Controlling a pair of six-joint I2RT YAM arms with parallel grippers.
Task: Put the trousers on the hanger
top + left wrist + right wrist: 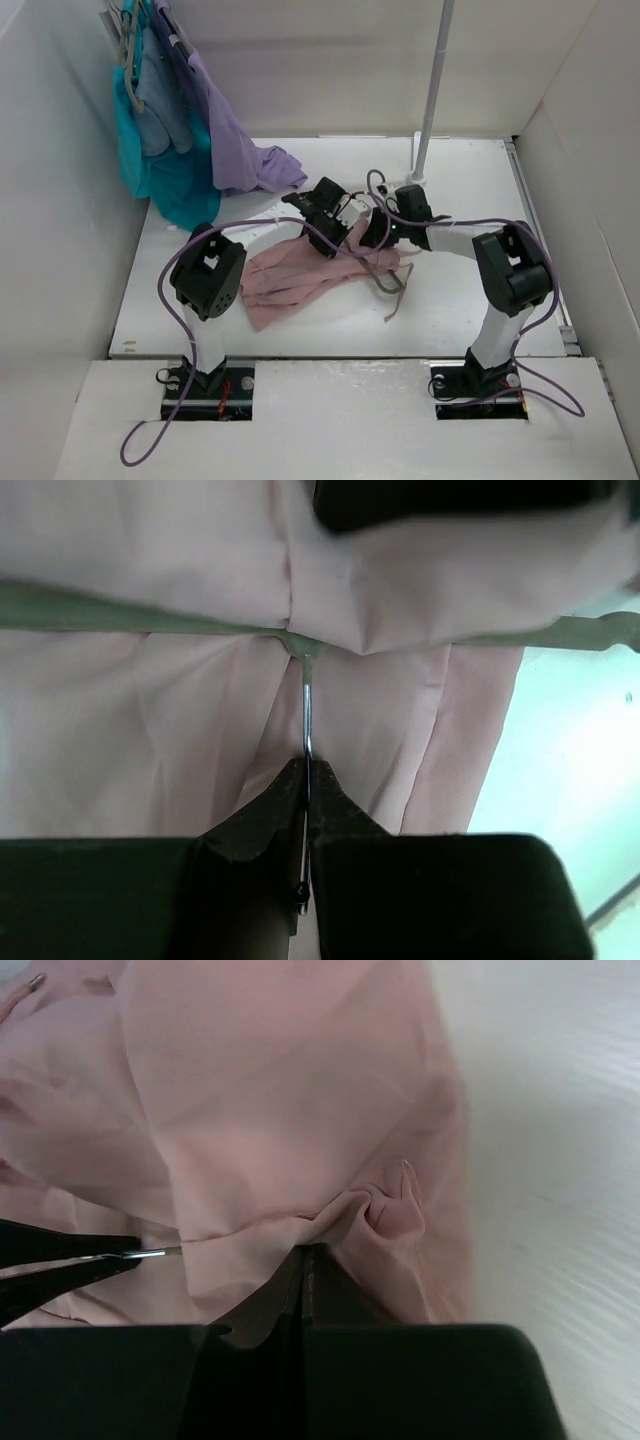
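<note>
The dusty-pink trousers (290, 280) lie bunched in the middle of the table, drawstrings trailing to the right. In the left wrist view they (150, 730) drape over the grey hanger's bar (100, 610). My left gripper (307, 765) is shut on the hanger's thin metal hook wire (308, 710); in the top view it (328, 232) sits over the trousers' upper edge. My right gripper (305, 1250) is shut on a bunched fold of the trousers (280, 1090); in the top view it (383, 232) is just right of the left one. The hook wire's tip (155, 1252) shows at the left.
A teal garment (165, 170) and a lilac garment (235, 145) hang on pale hangers at the back left. A white pole (432, 90) stands at the back right. White walls close in both sides. Purple cables loop over the arms.
</note>
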